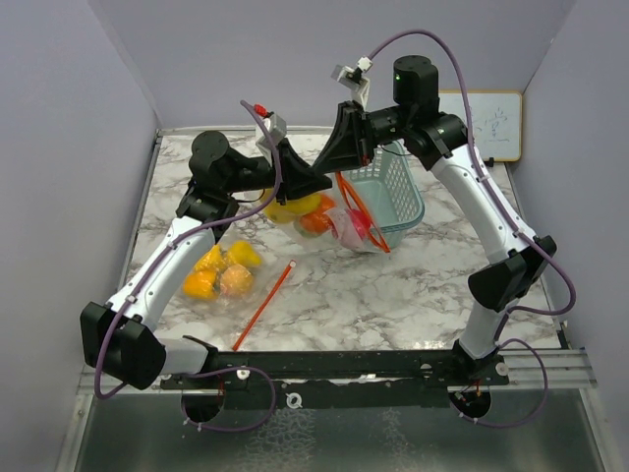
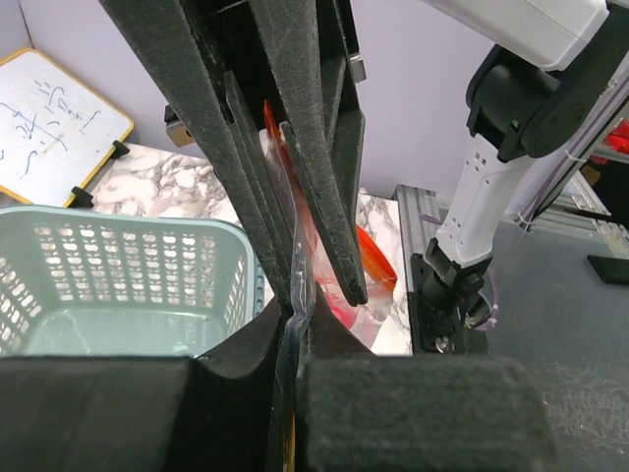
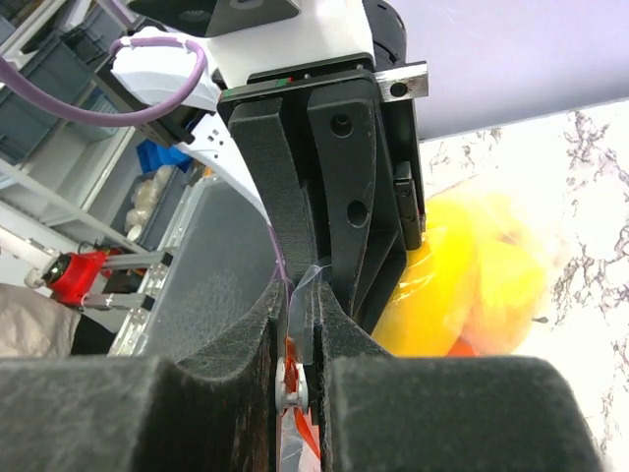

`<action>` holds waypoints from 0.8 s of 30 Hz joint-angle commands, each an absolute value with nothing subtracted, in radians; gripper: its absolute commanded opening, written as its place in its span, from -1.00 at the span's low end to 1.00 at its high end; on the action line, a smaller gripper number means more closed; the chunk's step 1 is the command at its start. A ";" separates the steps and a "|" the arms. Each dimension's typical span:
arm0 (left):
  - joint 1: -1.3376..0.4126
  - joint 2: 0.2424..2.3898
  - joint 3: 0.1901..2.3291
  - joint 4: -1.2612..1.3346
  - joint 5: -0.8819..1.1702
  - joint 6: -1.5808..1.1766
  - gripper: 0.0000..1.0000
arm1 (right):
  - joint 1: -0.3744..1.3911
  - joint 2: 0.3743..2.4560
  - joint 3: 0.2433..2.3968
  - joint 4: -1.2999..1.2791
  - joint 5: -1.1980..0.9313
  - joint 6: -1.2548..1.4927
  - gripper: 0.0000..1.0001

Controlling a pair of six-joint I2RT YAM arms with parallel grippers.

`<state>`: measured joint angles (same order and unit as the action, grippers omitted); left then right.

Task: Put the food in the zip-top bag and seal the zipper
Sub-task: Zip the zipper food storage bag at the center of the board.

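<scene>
Left gripper [image 2: 292, 339] and right gripper [image 3: 300, 320] both clenched on clear orange-zippered plastic bag [image 1: 341, 232]; glossy yellow and orange toy food [image 1: 298, 208] inside.

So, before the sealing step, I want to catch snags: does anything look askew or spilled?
Nothing looks spilled, but the zip-top bag held up beside the pale blue basket hangs crumpled, its orange zipper bowed into an open loop rather than straight.
</scene>
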<state>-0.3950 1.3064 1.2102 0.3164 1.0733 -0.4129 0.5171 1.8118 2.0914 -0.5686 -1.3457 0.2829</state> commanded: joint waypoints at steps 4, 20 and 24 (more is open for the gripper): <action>-0.390 1.305 1.251 0.215 0.914 -0.379 -1.00 | 0.528 1.798 2.204 -0.646 -1.167 0.226 -0.35; -0.367 1.251 1.264 0.210 0.842 -0.398 -1.00 | 0.443 1.662 2.053 -0.558 -1.096 0.139 0.23; -0.367 1.242 1.261 0.209 0.844 -0.401 -1.00 | 0.442 1.683 2.059 -0.537 -1.099 0.153 0.24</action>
<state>-0.3676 1.2850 1.2228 0.1886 0.8585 -0.3981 0.4450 1.6737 2.0621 -0.5858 -1.1183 0.1589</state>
